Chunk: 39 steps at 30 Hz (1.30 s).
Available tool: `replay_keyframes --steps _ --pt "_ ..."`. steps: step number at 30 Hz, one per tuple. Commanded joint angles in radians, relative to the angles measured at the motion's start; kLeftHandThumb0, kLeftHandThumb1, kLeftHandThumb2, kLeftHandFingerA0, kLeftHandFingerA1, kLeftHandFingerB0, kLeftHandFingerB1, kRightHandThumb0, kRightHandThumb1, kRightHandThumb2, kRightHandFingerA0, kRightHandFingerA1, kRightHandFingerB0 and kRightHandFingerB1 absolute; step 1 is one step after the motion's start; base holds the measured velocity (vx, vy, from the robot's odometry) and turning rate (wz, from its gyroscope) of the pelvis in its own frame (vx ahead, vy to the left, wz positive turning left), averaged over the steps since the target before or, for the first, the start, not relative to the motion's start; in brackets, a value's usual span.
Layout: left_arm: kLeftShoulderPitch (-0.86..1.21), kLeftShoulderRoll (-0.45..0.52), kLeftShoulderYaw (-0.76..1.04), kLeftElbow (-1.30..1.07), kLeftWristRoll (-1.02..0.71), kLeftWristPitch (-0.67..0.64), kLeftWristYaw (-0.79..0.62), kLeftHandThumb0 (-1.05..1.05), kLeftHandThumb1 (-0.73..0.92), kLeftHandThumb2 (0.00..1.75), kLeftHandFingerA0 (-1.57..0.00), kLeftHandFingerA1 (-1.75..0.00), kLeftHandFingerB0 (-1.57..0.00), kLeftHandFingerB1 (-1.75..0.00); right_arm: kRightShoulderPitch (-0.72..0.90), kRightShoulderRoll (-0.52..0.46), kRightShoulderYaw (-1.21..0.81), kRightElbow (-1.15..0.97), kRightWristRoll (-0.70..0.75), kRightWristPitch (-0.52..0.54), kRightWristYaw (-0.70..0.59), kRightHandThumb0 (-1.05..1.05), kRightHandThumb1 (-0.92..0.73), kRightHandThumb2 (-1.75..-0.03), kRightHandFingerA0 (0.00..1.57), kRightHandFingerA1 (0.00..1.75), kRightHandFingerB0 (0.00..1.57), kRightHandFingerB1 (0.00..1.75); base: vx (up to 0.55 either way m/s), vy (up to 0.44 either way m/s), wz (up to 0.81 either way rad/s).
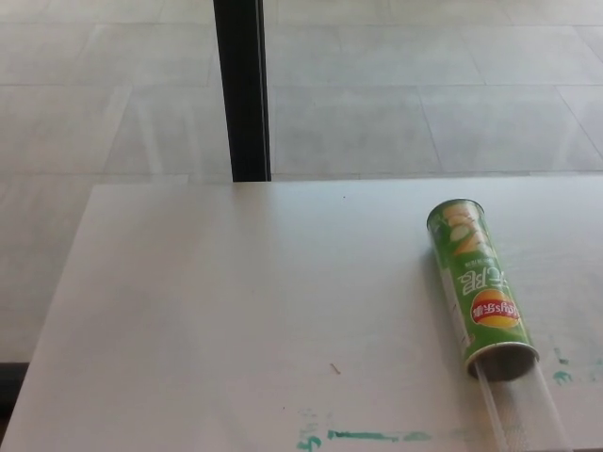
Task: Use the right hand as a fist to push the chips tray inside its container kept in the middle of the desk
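Nowhere does either robot hand or arm show; neither the left nor the right has any part in the head view, so nothing can be told of their pose or of whether their fingers are spread or curled.

Largest is the pale tiled floor (405, 85), which fills the upper part of the view beyond the desk. One white desk (236, 301) takes up the lower part, its far edge running across the view and its left edge slanting down toward the lower left corner. One black upright post (241, 89) stands on the floor just behind the desk's far edge, left of centre.

One green chips container (479, 287) lies on its side on the right part of the desk, not at its middle. Its closed end points toward the far edge, and its open mouth faces the near edge, tilted slightly to the right. One clear chips tray (518, 414) sticks out of that mouth and runs down to the bottom border of the view, so most of its visible length is outside the can.

Several green paint smears mark the desk: one long streak (372, 435) near the bottom edge, and smaller spots (562, 375) just right of the can's mouth. One tiny dark fleck (334, 368) lies near the centre.
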Motion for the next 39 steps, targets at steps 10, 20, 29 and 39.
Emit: replay_keyframes --steps 10,20,29,39 --pt "0.019 0.016 0.004 -0.003 -0.017 -0.027 0.004 -0.79 0.56 1.38 -0.69 -1.22 -0.38 -0.96 0.395 -0.314 0.436 -0.439 -0.111 0.089 0.451 -0.59 -0.85 -0.64 0.77 0.90 0.57 0.54 0.00 0.000 0.00" --pt "0.023 0.018 0.010 -0.008 -0.025 -0.022 -0.005 -0.82 0.55 1.39 -0.71 -1.23 -0.40 -0.99 0.503 -0.498 0.439 -0.475 -0.188 0.036 0.538 -0.56 -0.81 -0.63 0.77 0.90 0.66 0.53 0.00 0.000 0.00" --pt "0.010 0.012 0.017 -0.004 -0.030 -0.008 0.012 -0.77 0.55 1.42 -0.73 -1.26 -0.44 -1.01 0.586 -0.631 0.346 -0.509 -0.355 0.040 0.550 -0.57 -0.82 -0.64 0.76 0.76 0.59 0.51 0.00 0.000 0.00" --pt "0.015 0.018 -0.011 0.006 0.005 -0.022 0.025 -0.81 0.52 1.35 -0.88 -1.20 -0.49 -0.94 0.589 -0.696 0.315 -0.464 -0.646 0.053 0.524 -0.63 -0.82 -0.64 0.76 0.76 0.59 0.48 0.00 0.000 0.00"
